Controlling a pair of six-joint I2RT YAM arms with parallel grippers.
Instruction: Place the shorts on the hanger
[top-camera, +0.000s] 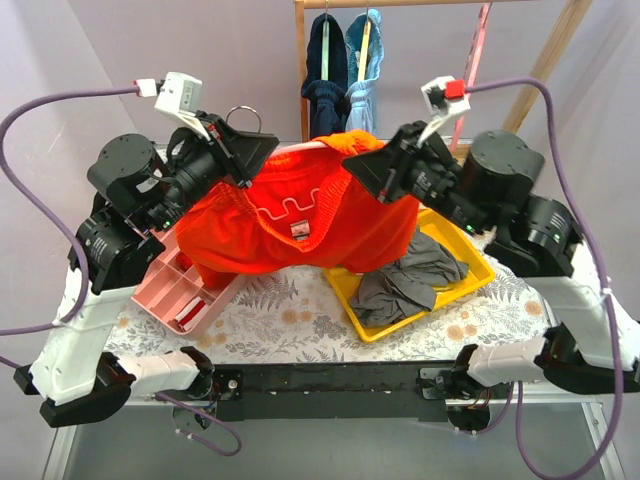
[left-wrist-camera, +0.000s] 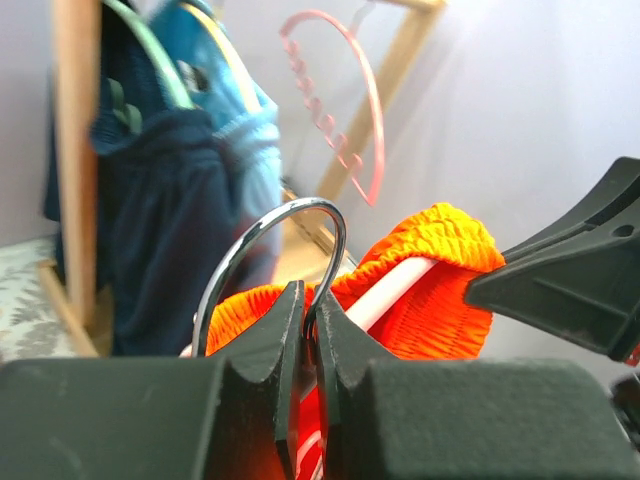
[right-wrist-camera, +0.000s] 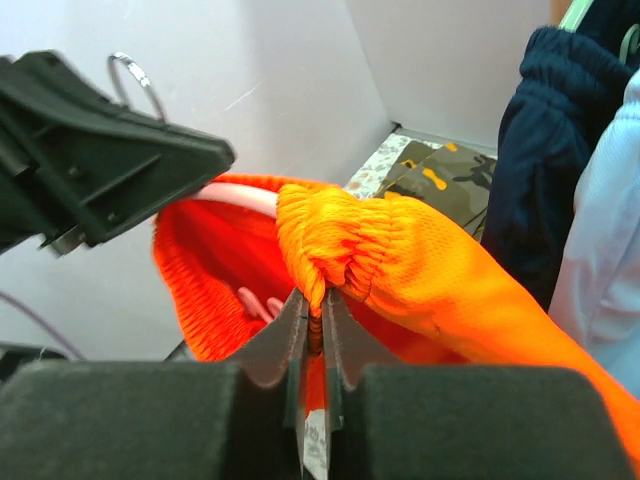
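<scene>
Above the yellow tray (top-camera: 478, 272) and to its left, you have the shorts (top-camera: 300, 225) held up over the counter (top-camera: 290, 310) between both arms. Your left pincer (left-wrist-camera: 308, 300) is clenched on the metal hook of the hanger (left-wrist-camera: 395, 287), up and left of the tray. Your right pincer (right-wrist-camera: 315, 310) is clamped on a bunched fold of the waistband, over the tray's far edge. The hanger's pink arm runs inside the waistband.
</scene>
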